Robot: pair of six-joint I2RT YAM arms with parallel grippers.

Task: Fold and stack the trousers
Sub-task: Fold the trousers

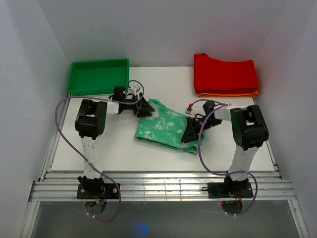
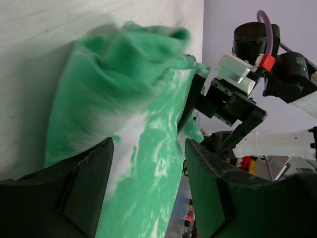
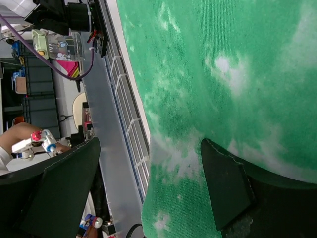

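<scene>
The trousers (image 1: 168, 126), mint green with white blotches, lie folded into a compact bundle in the middle of the white table. My left gripper (image 1: 143, 108) is at the bundle's far left corner. In the left wrist view its jaws (image 2: 148, 144) stand apart with a bunched fold of the trousers (image 2: 114, 89) between them and a gap beside the right finger (image 2: 213, 188). My right gripper (image 1: 190, 133) is at the bundle's right edge. In the right wrist view it (image 3: 151, 144) is wide open, straddling the edge of the trousers (image 3: 213, 74), with one finger (image 3: 225, 183) over the cloth.
A green bin (image 1: 99, 74) stands at the back left. At the back right a folded red garment (image 1: 225, 72) lies on an orange one (image 1: 228, 93). White walls close in the sides and back. The slatted aluminium rail (image 1: 163, 181) runs along the near edge.
</scene>
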